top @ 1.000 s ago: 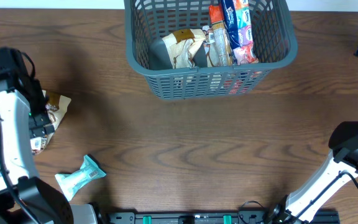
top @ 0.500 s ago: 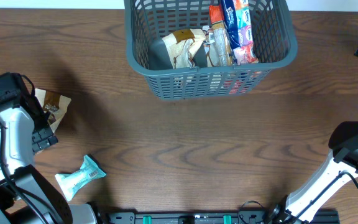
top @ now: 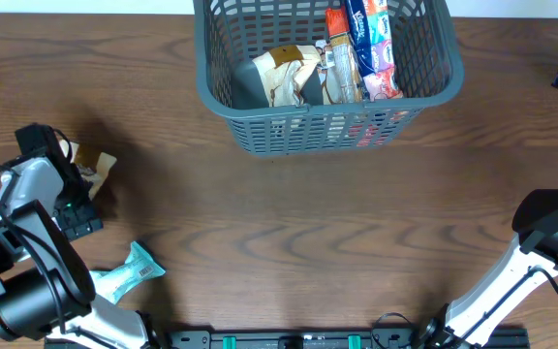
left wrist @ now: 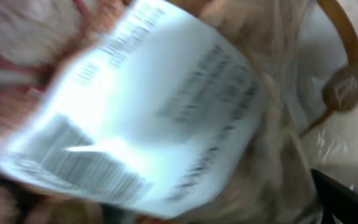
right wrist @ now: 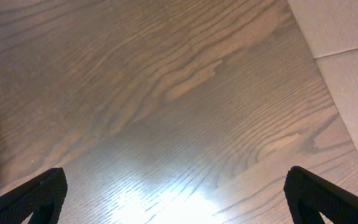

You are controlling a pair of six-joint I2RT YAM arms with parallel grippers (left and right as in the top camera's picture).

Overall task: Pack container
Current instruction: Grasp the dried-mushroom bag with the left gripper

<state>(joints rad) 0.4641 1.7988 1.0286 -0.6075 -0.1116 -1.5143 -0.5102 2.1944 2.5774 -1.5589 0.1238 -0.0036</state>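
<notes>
L tool (top: 77, 179) on brown packet (left wrist: 154, 112) (gap hidden); R tool (right wrist: 176, 199) spread wide

- Dark brown wood-grain tabletop (top: 289, 213) fills nearly the whole overhead view.
- Pale floor (right wrist: 347, 25) shows past the tabletop's edge in the right wrist view, crossed by a thin seam.
- A bright glare (right wrist: 166, 205) of light lies on the wood.
- A black rail (top: 289, 340) runs along the near edge.

Large dark grey-blue plastic basket (top: 260, 131), rectangular with rounded corners, lattice-slotted sides, thick rim, upright, open-topped, partly filled, far centre of the scene, far edge out of view
</notes>
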